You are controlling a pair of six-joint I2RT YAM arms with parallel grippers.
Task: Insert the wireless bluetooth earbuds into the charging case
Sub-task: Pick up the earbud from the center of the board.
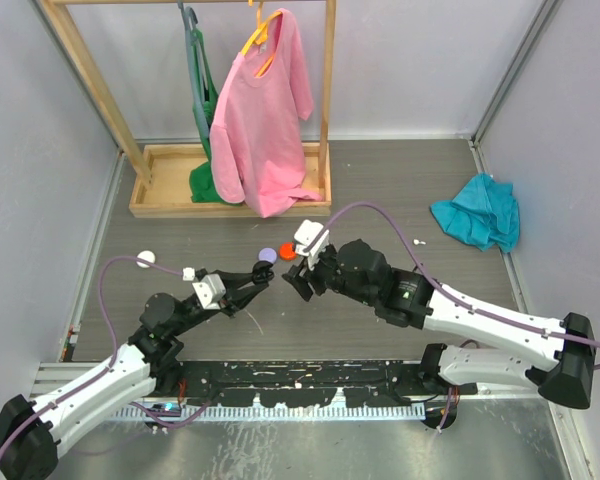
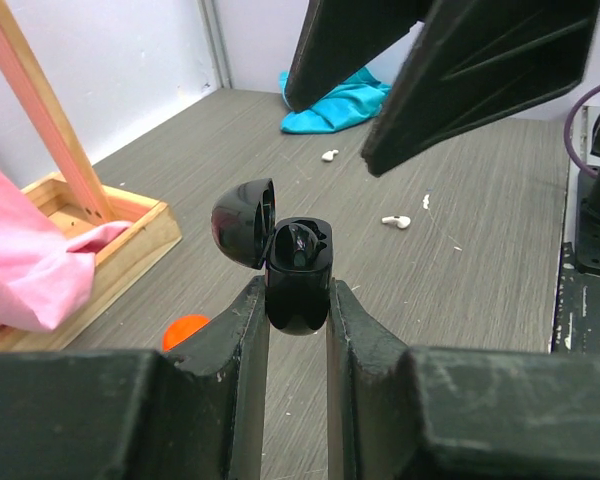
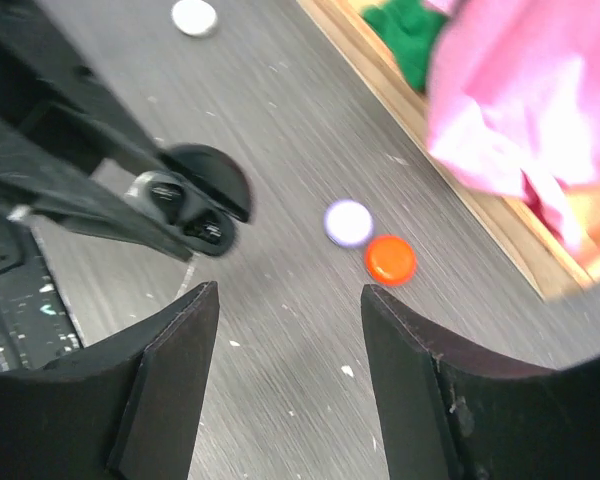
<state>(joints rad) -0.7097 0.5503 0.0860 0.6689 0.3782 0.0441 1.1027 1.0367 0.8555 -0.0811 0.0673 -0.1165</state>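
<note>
My left gripper [image 1: 260,272] is shut on an open black charging case [image 2: 298,290] and holds it above the table, its lid [image 2: 245,220] swung back to the left. Its wells [image 2: 302,243] are empty. The case also shows in the right wrist view [image 3: 195,215]. My right gripper [image 1: 302,278] is open and empty, close to the right of the case; its fingers [image 2: 460,70] hang over the bare table. Two white earbuds [image 2: 396,221] [image 2: 329,155] lie on the table beyond.
A lilac round case [image 3: 348,222] and an orange round case [image 3: 391,259] lie just behind the grippers. A white round case [image 1: 146,258] lies at the left. A teal cloth [image 1: 477,212] lies at the right. A wooden rack base [image 1: 170,205] with a pink shirt [image 1: 260,120] stands behind.
</note>
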